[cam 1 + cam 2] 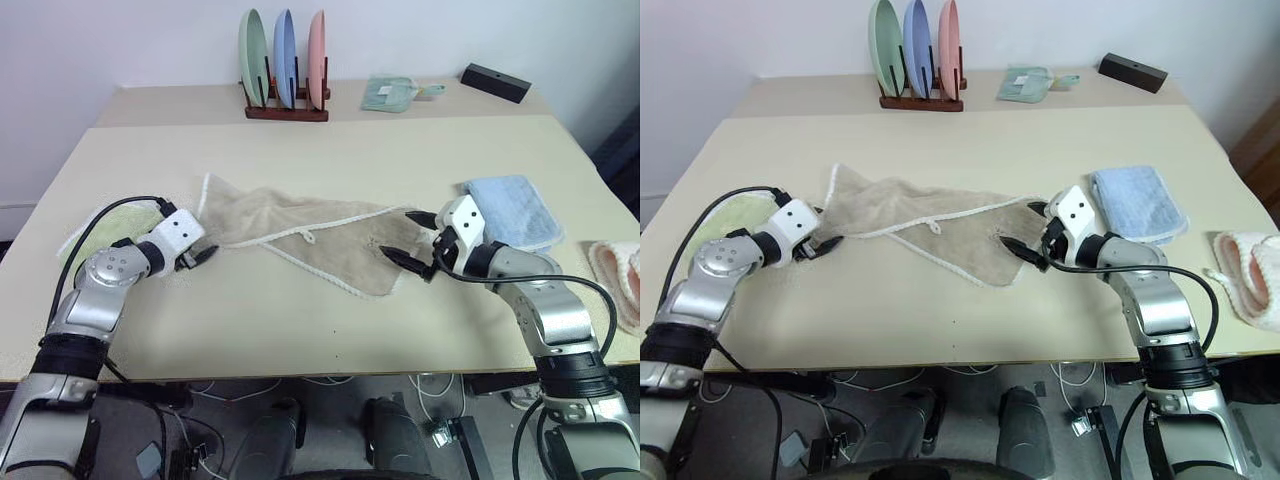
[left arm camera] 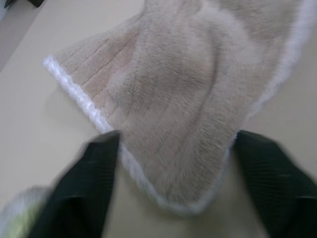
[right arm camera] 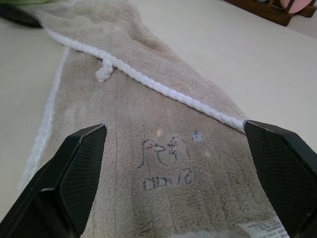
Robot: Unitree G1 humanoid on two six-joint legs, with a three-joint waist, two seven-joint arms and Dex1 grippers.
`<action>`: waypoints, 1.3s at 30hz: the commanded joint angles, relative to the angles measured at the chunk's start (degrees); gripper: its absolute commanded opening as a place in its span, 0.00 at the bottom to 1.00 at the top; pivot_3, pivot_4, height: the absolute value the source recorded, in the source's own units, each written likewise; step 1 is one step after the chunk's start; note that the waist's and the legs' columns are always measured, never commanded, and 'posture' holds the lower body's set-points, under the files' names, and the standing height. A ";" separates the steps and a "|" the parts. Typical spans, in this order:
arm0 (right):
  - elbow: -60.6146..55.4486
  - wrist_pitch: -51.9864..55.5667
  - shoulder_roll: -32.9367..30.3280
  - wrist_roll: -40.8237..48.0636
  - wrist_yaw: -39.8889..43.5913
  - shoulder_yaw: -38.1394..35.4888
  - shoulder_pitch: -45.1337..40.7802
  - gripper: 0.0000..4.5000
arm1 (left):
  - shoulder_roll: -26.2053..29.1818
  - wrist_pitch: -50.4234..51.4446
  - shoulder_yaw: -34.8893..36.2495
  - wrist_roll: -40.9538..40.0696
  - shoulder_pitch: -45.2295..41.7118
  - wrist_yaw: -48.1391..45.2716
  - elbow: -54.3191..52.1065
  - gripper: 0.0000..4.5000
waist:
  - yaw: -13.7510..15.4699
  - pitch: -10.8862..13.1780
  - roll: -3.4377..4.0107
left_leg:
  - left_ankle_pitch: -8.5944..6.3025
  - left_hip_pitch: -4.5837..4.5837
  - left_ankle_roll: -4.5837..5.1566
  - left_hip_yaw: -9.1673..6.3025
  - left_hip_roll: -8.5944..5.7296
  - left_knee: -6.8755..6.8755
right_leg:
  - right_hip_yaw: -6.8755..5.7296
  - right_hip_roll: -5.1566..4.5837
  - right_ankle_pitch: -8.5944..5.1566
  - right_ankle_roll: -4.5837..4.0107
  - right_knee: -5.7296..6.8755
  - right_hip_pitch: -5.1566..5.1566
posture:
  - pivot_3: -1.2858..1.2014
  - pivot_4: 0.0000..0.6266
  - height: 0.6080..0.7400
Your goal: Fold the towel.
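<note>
Blurred fingers point(image 2: 84, 193) straddling the towel's point(image 2: 188, 99) corner

A crumpled beige terry towel with white corded edging point(image 1: 300, 235) lies on the pale worktop point(image 1: 300, 320), the left end effector point(image 1: 205, 254) at one end, the right end effector point(image 1: 408, 238) spread over the other

Three plates point(image 1: 285, 45), four towels point(image 1: 300, 235)
</note>
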 commanded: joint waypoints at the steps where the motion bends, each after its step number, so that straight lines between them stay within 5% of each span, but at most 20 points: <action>1: -3.94 0.71 0.07 0.99 -0.85 -0.93 0.14 1.00 | 0.42 -2.01 0.09 1.60 -0.04 -0.34 3.05 0.26 | -0.34 0.00 0.00 | 0.00 0.00 0.00 0.01 0.00 -0.01 | 0.01 0.00 0.00 0.00 0.00 -0.01 | 0.52 0.24 1.00; 3: -3.91 0.83 -0.30 0.35 -0.90 -0.43 -0.17 1.00 | 0.80 -2.32 0.54 1.52 1.15 -0.44 1.98 0.02 | -0.64 0.00 0.00 | -0.01 -0.01 0.01 0.02 0.00 -0.01 | 0.02 0.00 0.00 0.00 0.00 -0.03 | 0.52 0.24 1.00; 4: -3.50 0.81 -0.63 -0.53 -0.95 0.21 -0.67 1.00 | 1.05 -2.23 0.89 1.42 1.92 -0.44 1.05 0.01 | -0.87 0.00 0.00 | -0.01 -0.02 0.01 0.01 0.00 -0.01 | 0.02 0.00 0.00 0.00 0.00 -0.03 | 0.52 0.24 1.00; 10: 6.42 -4.67 -2.26 -10.61 -2.26 6.15 -8.26 1.00 | 1.81 1.90 6.48 -2.13 8.86 -0.05 -10.32 0.01 | -1.52 0.02 0.00 | -0.02 -0.03 0.03 0.14 0.01 -0.05 | 0.15 0.00 0.00 0.01 0.02 -0.18 | 0.52 0.24 1.00; 22: 56.43 -32.91 0.75 -27.40 -6.16 15.40 -33.17 1.00 | 2.65 11.42 14.50 -4.38 24.43 1.17 -29.31 0.01 | -1.48 0.06 -0.01 | -0.02 -0.06 0.04 0.18 0.00 -0.12 | 0.21 0.02 0.02 0.00 0.01 -0.22 | 0.52 0.24 1.00; 25: 61.87 -36.66 1.57 -28.74 -5.65 15.99 -35.72 0.81 | 2.32 12.37 15.22 -4.56 25.47 1.72 -30.53 0.00 | -1.57 0.05 -0.01 | -0.02 -0.05 0.04 0.16 0.01 -0.12 | 0.23 0.05 0.02 0.00 0.02 -0.23 | 0.52 0.24 1.00; 32: 65.60 -42.49 3.01 -29.44 -5.06 15.49 -37.55 0.01 | 2.06 12.87 15.60 -4.64 27.45 2.07 -31.90 0.00 | -1.66 0.07 0.01 | -0.02 -0.05 0.04 0.18 0.01 -0.16 | 0.27 0.06 0.02 0.00 0.02 -0.26 | 0.52 0.24 1.00; 39: 63.47 -43.59 0.64 -29.36 -7.76 13.50 -38.99 0.01 | 0.91 13.17 15.36 -5.64 22.75 2.39 -29.80 0.00 | -1.53 0.08 0.03 | -0.02 -0.05 0.03 0.18 0.01 -0.15 | 0.28 0.06 0.03 -0.01 0.04 -0.27 | 0.52 0.24 1.00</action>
